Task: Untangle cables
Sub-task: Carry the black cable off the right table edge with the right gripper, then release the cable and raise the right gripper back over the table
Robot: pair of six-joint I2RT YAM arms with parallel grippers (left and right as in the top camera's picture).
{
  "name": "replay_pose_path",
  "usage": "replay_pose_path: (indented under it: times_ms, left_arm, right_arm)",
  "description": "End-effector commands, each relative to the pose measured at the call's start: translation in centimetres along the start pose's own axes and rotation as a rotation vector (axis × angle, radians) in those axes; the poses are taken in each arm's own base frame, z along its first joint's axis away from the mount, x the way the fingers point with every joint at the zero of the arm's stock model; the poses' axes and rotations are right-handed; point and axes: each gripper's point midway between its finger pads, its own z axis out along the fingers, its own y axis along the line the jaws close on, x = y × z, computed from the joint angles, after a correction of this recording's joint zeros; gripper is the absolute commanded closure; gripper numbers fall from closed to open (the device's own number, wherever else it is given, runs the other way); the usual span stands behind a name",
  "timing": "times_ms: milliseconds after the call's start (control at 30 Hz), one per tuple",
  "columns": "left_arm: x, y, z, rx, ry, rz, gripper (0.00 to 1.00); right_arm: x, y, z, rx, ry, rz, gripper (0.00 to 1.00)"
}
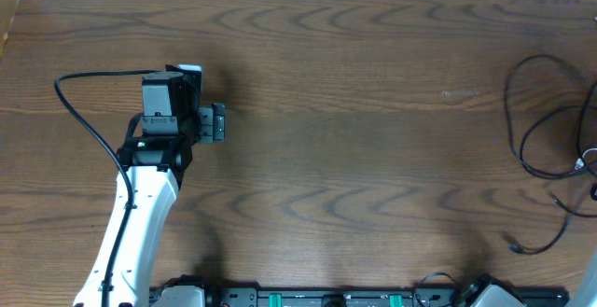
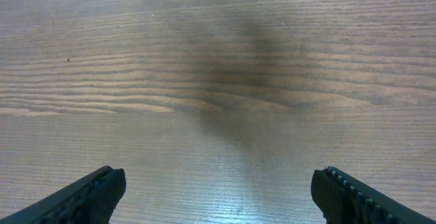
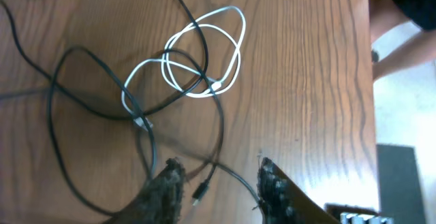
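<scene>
Clearly the task is not far along; the cables lie in one heap at the far right side of the table (image 1: 354, 158), and in the right wrist view the white cord (image 3: 235, 60) makes several loops with the black cord (image 3: 50, 115) running through and across them, so the two are not yet separated; the overhead view shows black loops and a bit of the white cord at the table's right edge, and I cannot tell there how many black cords there are. What is left, in my judgement, is nearly everything: to draw the white cord out of the black one and to lay each apart. The right hand (image 3: 219, 164) hangs well above the heap with its jaws partly apart; a stretch of black cord and its small plug (image 3: 197, 198) show in the gap between the fingers, but they seem to lie on the table and nothing is pinched. The left hand (image 2: 218, 183) is well apart from the cables, over bare wood on the left; its jaws stand wide and it holds nothing.
</scene>
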Motion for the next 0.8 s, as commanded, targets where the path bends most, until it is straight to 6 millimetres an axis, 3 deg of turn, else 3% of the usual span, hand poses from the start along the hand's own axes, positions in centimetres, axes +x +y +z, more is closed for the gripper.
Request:
replay_pose_path:
  times_ms: [0, 133, 267, 567, 767]
  left_arm:
    - [0.1, 0.2, -0.1, -0.008, -0.001, -0.005, 0.08]
    - [0.1, 0.2, -0.1, -0.008, -0.001, -0.005, 0.08]
    - [0.1, 0.2, -0.1, -0.008, -0.001, -0.005, 0.08]
    - [0.1, 0.2, -0.1, -0.008, -0.001, -0.005, 0.08]
    - [0.1, 0.2, -0.1, -0.008, -0.001, -0.005, 0.08]
  right_arm:
    - [0.1, 0.1, 0.1, -0.009, 0.010, 0.000, 0.49]
    - [0.9, 0.9, 0.1, -0.053, 0.052, -0.003, 0.43]
    - [2.9, 3.2, -0.5, -0.202, 0.163, -0.085, 0.39]
    - [7.0, 8.4, -3.7, -0.563, 0.324, -0.345, 0.28]
    - [9.1, 10.1, -5.5, -0.667, 0.320, -0.537, 0.19]
